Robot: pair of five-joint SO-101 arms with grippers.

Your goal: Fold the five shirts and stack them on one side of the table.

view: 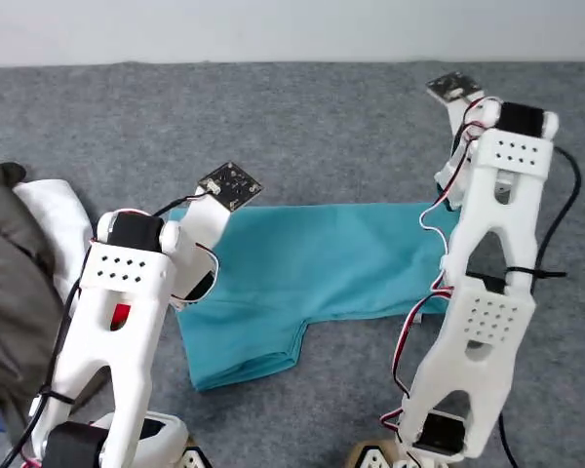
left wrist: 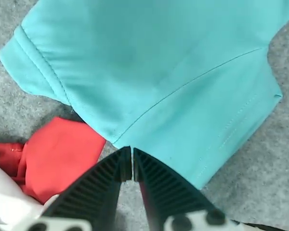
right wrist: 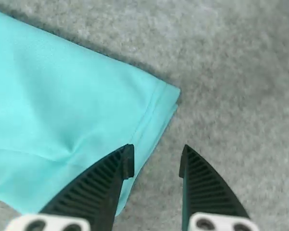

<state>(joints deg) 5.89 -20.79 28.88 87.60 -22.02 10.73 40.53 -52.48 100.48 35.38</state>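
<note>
High view has the teal shirt (view: 312, 263) lying mostly flat on the grey counter (view: 322, 127), between the two arms. One end of the shirt is by the left arm and the other end is by the right arm. At the far left edge there is a heap with a white cloth (view: 63, 219) and a dark cloth (view: 10, 292). I think these are more shirts waiting for their turn.

In the left wrist view, the left gripper (left wrist: 132, 161) has its fingers (left wrist: 96, 187) pressed together. The tips sit right at the edge of the shirt. I cannot tell if any cloth is pinched between them. A red cloth (left wrist: 53, 154) lies just beside that edge, very near the tips.

In the right wrist view, the right gripper (right wrist: 155, 161) has its fingers (right wrist: 111, 178) spread apart. One finger is over the corner of the shirt and the other is over the bare counter, so the hem is between them.

Some things could go wrong. If the left fingers hold only a tiny bit of cloth, or none, the shirt may slip out when the arm lifts. Then the fold would come out crooked. The left fingers could also snag the red cloth and drag it along, because it is so near. The right fingers might close on just the top layer of the hem, and the corner would bunch up. If one arm pulls harder than the other, the shirt could wrinkle or slide across the counter.
</note>
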